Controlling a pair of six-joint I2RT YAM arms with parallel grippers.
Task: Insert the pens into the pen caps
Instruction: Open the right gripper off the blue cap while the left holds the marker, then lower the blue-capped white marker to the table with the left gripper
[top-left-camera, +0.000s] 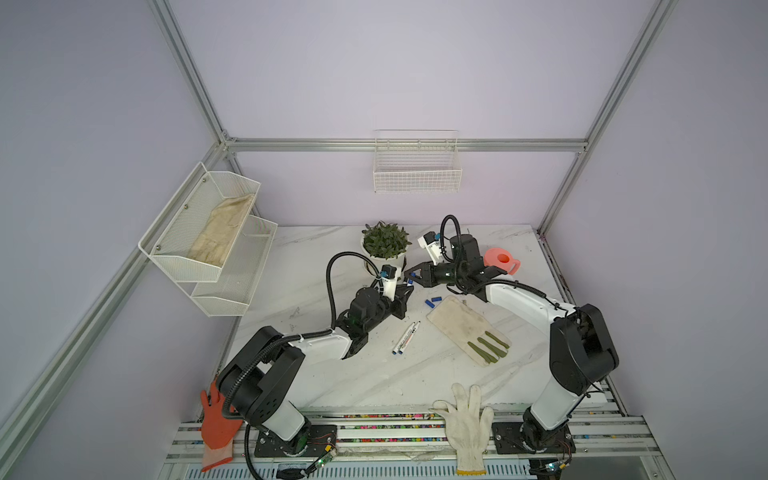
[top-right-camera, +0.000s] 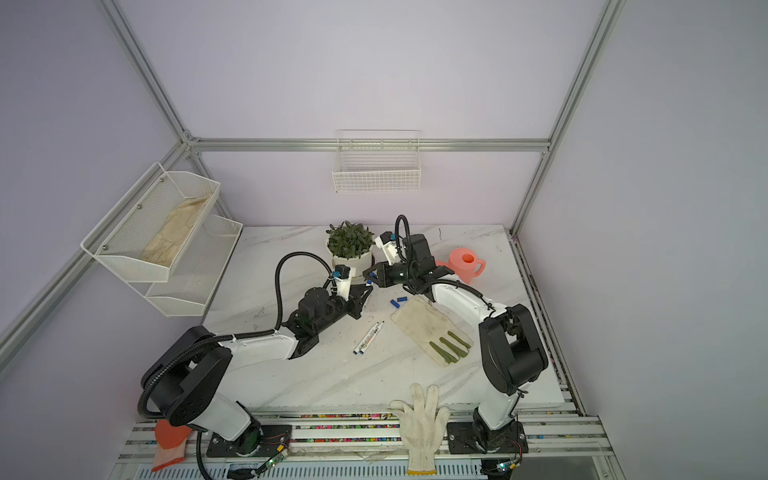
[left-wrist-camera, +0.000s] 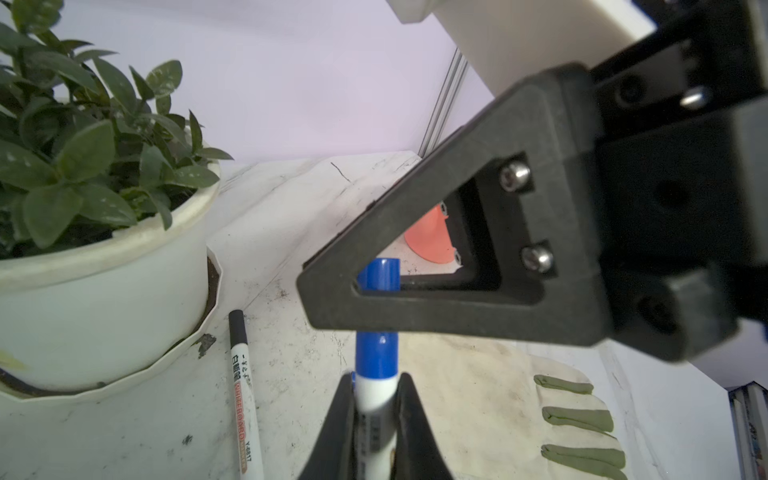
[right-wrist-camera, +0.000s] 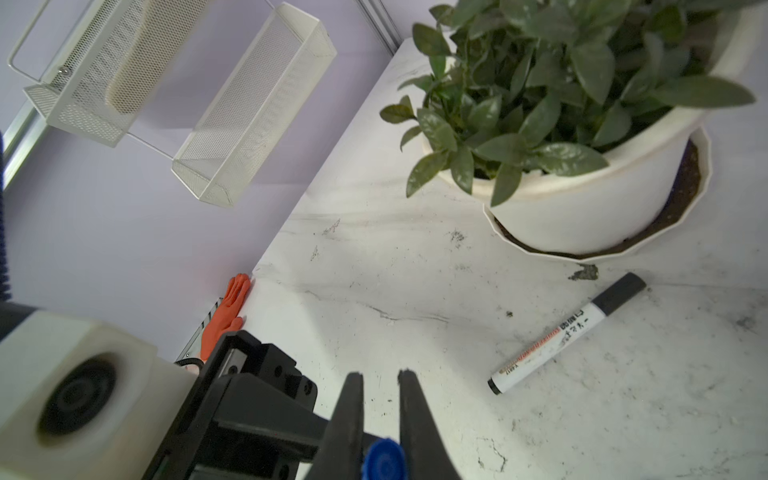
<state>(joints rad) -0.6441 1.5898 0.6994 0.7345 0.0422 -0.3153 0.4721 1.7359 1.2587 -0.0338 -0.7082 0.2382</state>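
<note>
Two grips: left gripper pinches the pen barrel, right gripper pinches its blue cap, both near the plant pot. Likely light, stiff, slick plastic; hold mid-barrel, press straight along axis.

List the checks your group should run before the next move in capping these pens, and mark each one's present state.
1. Left gripper grips the pen: ok.
2. Right gripper grips the blue cap: ok.
3. Blue cap in line with the pen's barrel: ok, in the left wrist view.
4. Blue cap pushed fully home: cannot tell; the right gripper hides part of it.
5. Two more pens and two loose blue caps wait on the table: ok.
</note>
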